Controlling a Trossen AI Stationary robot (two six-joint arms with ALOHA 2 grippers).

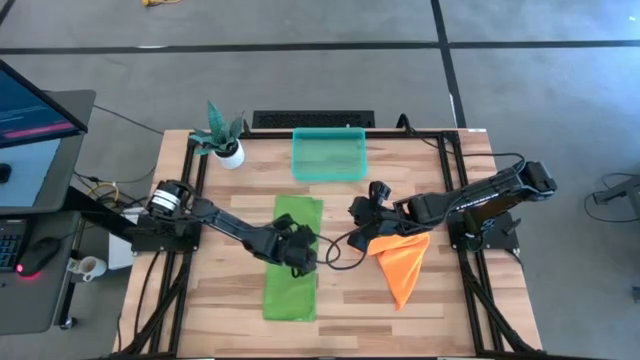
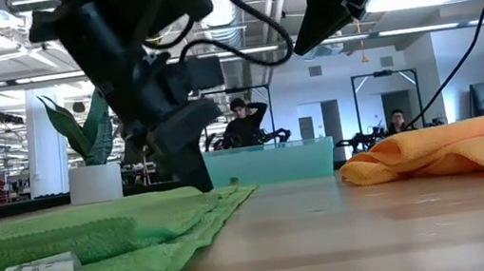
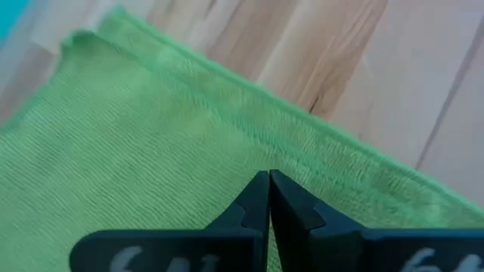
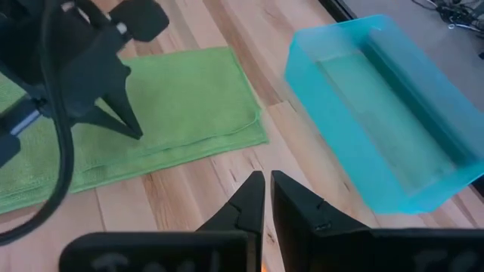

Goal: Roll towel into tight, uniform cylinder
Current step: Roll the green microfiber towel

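Fingertips (image 3: pixel 257 198) of our left gripper (image 1: pixel 303 254) are clenched together, pressing down on the right edge of the green towel (image 1: pixel 292 262), which lies flat at the frame's center. We reach in low from the left. Our right gripper (image 1: pixel 360 213), fingers nearly closed on nothing, hovers beside the orange cloth (image 1: pixel 402 262).

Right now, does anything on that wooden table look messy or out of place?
Yes: the orange cloth lies crumpled in a heap below the right claw, while the green towel lies flat, folded lengthwise, not yet rolled. The left claw is shut at its edge.
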